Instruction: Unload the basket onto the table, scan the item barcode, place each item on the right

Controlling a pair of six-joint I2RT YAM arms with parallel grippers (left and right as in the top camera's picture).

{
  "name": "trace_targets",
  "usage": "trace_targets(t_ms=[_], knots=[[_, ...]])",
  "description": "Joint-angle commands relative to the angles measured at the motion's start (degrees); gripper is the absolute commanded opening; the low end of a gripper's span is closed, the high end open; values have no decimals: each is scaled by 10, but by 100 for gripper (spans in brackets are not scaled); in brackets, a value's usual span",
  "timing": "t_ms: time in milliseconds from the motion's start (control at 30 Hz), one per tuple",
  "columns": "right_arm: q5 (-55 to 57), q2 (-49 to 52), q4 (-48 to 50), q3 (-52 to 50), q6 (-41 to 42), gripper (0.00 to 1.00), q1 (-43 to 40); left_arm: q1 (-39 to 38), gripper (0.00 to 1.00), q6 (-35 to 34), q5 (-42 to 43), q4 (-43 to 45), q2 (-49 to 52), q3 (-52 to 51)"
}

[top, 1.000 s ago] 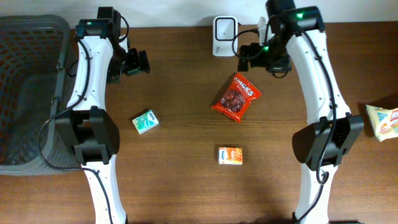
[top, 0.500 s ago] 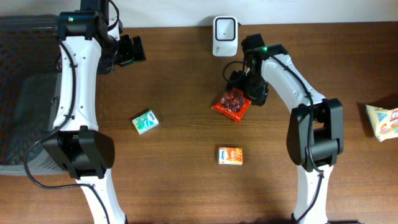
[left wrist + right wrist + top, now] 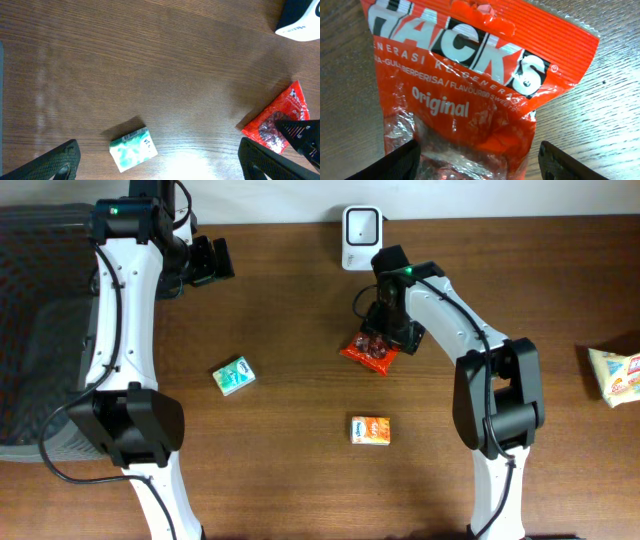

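A red Hacks sweet bag (image 3: 374, 349) lies flat on the wooden table, just in front of the white scanner (image 3: 361, 235). My right gripper (image 3: 390, 323) is down over the bag. In the right wrist view the bag (image 3: 470, 75) fills the frame, and my right gripper (image 3: 479, 164) is open around its clear lower part: the left finger is at the bag's edge, the right finger stands apart from it. No barcode shows on the bag. My left gripper (image 3: 220, 260) hangs open and empty at the back left; the left wrist view shows it (image 3: 160, 165) wide open, high above the table.
A green-and-white box (image 3: 234, 376) lies left of centre, its barcode edge showing in the left wrist view (image 3: 132, 149). A small orange box (image 3: 370, 430) lies nearer the front. A grey basket (image 3: 40, 330) fills the far left. A snack pack (image 3: 618, 375) sits at the right edge.
My right arm has come down from beside the scanner onto the red bag, and its jaws have narrowed around it. The left arm rose, then held still.
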Motion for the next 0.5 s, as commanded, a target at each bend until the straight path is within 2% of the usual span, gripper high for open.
trace_targets(t_ms=[0,267,467], knots=[[31,-7,0,-6,24,76,6,0,99,11,6,0,1,4],[31,-8,-72,56,23,76,9,0,99,11,6,0,1,4],[42,-4,-62,61,23,76,23,0,99,11,6,0,1,4]])
